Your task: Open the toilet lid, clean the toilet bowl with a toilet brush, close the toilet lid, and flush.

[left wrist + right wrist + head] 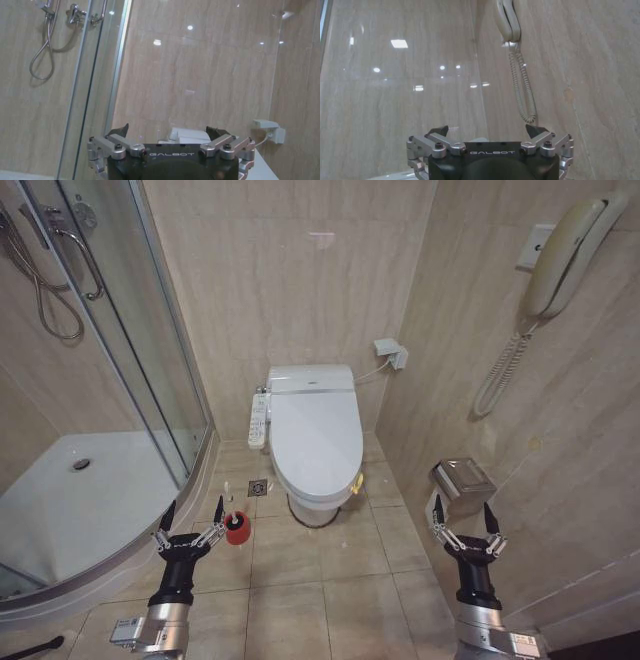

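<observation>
You see a white toilet lid (pixel 317 432), a red brush holder (pixel 237 529) with a dark centre, and beige floor tiles (pixel 310 590).

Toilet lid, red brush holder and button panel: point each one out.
toilet lid (pixel 315 435), head view, middle of the closed lid.
red brush holder (pixel 237 529), head view, its round body.
button panel (pixel 258 421), head view, middle of the strip.

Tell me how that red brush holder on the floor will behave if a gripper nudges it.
The red holder looks small and plastic, so probably light and apt to slide on the glossy floor tiles. It seems squat and round, so tipping looks less likely than skidding, though a sideways push on the brush standing in it might lever it over.
</observation>
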